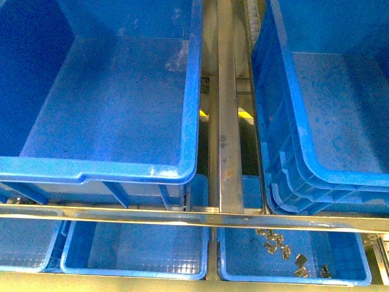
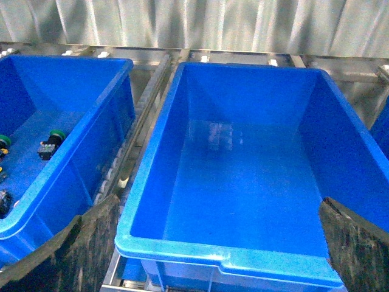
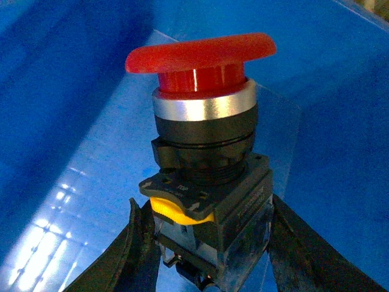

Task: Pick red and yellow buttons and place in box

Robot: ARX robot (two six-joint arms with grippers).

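The right hand (image 3: 209, 249) is pinching the red button (image 3: 200, 115) by its black-and-grey body. The button's long axis runs straight out from the hand, cap outermost, and the smooth blue wall and floor of the box (image 3: 67, 140) lie directly beyond it (taken to be the box by judgement, as no rim shows in this view). The left hand (image 2: 213, 243) is spread and carries nothing above an empty blue bin (image 2: 231, 258), so the placing falls to the right arm, which judging by this position need only part its fingers.
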